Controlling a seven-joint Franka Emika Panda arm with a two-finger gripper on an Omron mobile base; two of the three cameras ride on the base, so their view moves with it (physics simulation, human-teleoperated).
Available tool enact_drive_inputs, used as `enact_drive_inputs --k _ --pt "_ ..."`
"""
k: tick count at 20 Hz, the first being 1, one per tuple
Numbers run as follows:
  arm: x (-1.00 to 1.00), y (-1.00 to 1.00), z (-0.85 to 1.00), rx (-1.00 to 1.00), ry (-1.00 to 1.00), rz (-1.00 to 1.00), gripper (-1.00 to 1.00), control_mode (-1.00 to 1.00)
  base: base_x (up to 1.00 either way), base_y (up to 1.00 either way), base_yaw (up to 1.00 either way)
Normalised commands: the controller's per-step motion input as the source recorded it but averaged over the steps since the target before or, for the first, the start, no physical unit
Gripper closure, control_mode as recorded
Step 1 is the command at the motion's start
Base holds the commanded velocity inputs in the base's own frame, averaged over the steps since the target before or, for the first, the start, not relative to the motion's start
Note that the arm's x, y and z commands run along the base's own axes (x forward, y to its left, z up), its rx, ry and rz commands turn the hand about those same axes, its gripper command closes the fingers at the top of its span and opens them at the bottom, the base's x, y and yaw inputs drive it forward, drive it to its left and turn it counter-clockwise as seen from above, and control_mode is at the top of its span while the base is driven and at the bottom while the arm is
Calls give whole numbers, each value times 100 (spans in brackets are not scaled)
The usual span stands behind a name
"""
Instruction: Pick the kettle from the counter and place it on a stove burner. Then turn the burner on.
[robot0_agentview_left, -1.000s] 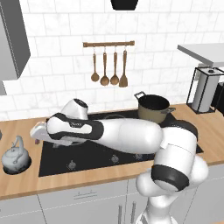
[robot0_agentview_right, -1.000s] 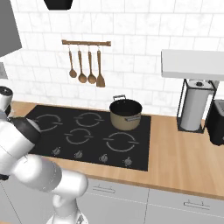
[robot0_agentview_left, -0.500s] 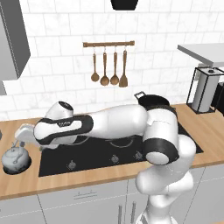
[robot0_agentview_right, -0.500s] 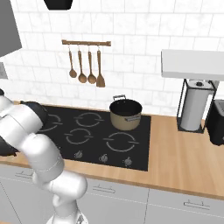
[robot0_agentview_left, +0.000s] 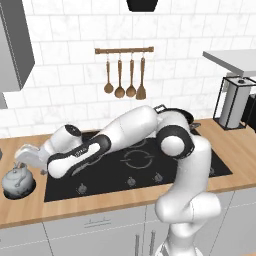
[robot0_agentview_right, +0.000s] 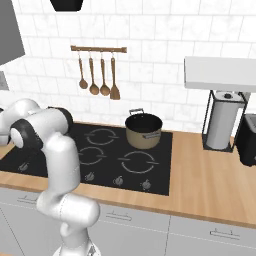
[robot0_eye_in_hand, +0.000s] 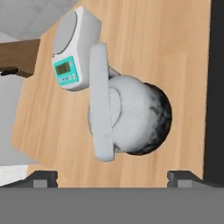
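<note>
The reach-for-pickup step is judged in hand—the kettle sits on the tabletop at lower left, the gripper poised above with fingers spread wide, descent onto the arched handle being required next.

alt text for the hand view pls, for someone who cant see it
Seen from above at a slant, the silvery-grey kettle sits on the wood counter, its pale handle arching across its top, with the open gripper hovering over it, fingertips apart at the bottom edge. A small white kitchen scale with a teal display lies beyond the kettle, and the black cooktop edges the right side.
</note>
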Motion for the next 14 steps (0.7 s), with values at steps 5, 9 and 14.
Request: enact_drive_inputs --k 5,9,14 --pt "11 40 -6 0 1 -9 -100 -100 0 0 0" --pt "7 40 0 0 1 -10 -100 -100 0 0 0" --pt "18 13 -2 0 0 -16 -100 -100 0 0 0"
